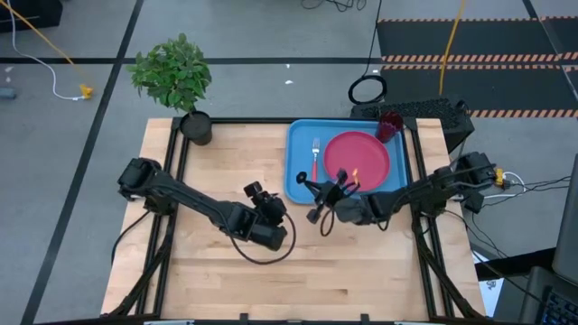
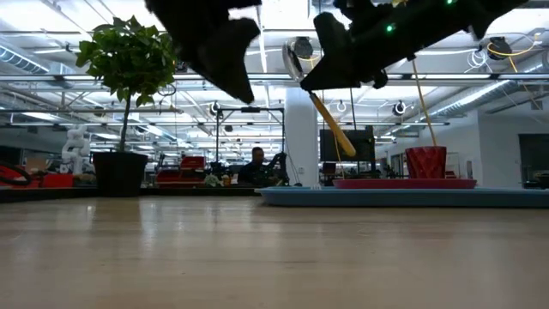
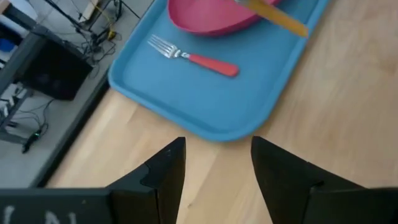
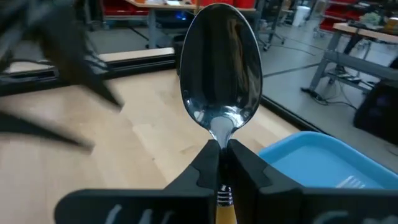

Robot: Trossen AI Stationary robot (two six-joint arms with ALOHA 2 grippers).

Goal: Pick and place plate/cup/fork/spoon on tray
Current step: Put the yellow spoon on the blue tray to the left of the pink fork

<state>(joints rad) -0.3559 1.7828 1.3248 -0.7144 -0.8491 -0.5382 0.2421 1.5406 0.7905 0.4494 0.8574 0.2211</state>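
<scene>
Step in hand: the spoon (image 4: 221, 74) is the last piece to go on; it is held in the air by the right gripper (image 1: 339, 187), while plate, cup and fork already sit on the tray. This is my reading of the layout.

Right gripper: closed on the spoon at the neck, where the silver bowl meets the orange handle. In the right wrist view the bowl stands up just beyond the fingertips; in the low view the handle (image 2: 333, 129) slants down below the gripper, well clear of the table.

Spoon relative to tray: in the high view the gripper hangs over the tray's (image 1: 300, 185) edge at about 8 o'clock of the plate (image 1: 357, 158), with the orange handle showing over the plate's near rim.

Left gripper (image 1: 257, 200): fingers apart and empty, moving over bare wood towards the spoon at about 9 o'clock of the right gripper, near the tray's corner (image 3: 230, 127).

Fork (image 1: 315, 155): lies flat on the tray at 9 o'clock of the plate, just beside it, not touching.

Cup (image 1: 390, 125): upright at the tray's far corner, about 1 o'clock of the plate.

Next move calls for: passing the spoon to the left gripper, then lowering it onto bare blue tray floor, probably the strip between fork and plate or the near edge, then releasing; the risk is laying it on the plate's rim, where it could slide.
</scene>
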